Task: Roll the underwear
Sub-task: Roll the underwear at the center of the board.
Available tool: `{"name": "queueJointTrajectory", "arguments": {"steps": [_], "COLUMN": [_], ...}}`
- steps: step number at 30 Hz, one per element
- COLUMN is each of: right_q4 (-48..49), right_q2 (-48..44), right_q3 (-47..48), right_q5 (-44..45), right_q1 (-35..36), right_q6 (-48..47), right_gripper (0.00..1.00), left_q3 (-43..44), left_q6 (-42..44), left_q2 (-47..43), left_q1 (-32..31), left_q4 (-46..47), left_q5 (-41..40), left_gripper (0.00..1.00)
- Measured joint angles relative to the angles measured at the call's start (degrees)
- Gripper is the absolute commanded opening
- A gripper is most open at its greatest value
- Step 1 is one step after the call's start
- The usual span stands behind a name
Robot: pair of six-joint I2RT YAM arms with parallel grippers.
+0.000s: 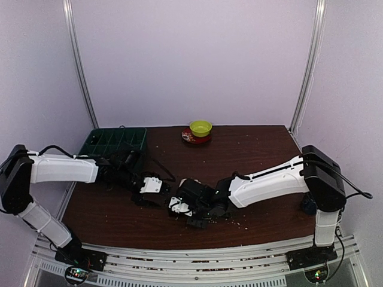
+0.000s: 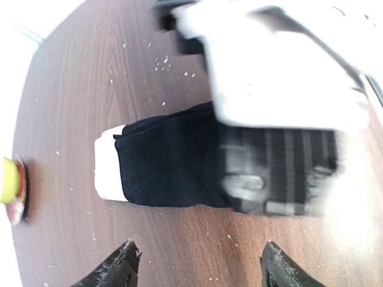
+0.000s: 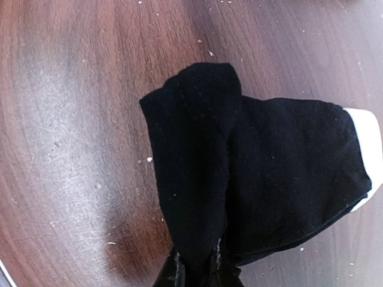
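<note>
The black, white-banded underwear lies on the brown surface, around the middle and toward the near edge. Right fingers are clenched on a raised fold of the cloth. Left fingers stand spread just left of it, released, holding nothing.

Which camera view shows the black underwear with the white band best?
The right wrist view: the underwear fills the frame, a fold pinched by the right gripper, white band at its edge. In the left wrist view the blurred right arm covers about half of it. The top view shows only a small dark patch of it.
</note>
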Motion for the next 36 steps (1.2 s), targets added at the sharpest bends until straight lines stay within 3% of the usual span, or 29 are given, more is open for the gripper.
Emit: {"name": "queueJointTrajectory", "arguments": {"steps": [5,13,20,26,30,36], "right_q4": [-3.2,-7.7,-9.6,-9.7,-9.7,-9.7], "right_q2": [1.1,4.0,5.3,5.6,5.7,5.7], "right_q3": [3.0,7.0,8.6,8.7,8.7,8.7], "right_q5": [-11.1,-27.8,-31.7,-32.9,-33.4,-33.7], "right_q1": [-3.5,-9.7,-11.2,-11.5,-11.7,-12.0], "right_q6": [2.0,4.7,5.3,5.5,5.5,5.5], "right_gripper": [0.0,0.0,0.0,0.0,0.0,0.01], "left_q3": [-12.5,-19.3,-20.5,-20.4,-19.6,-18.6], "left_q6": [6.7,9.4,8.8,8.0,7.5,6.6], "left_q2": [-8.7,-7.8,-5.9,-1.1,1.1,3.1], "left_q1": [-1.0,-11.8,-15.7,-16.1,-16.3,-16.3], "left_q4": [12.9,24.2,30.9,32.9,34.5,34.5], "left_q5": [-1.6,-11.4,-17.7,-20.7,-22.8,-24.5], "left_gripper": [0.7,0.62,0.59,0.5,0.4,0.07]}}
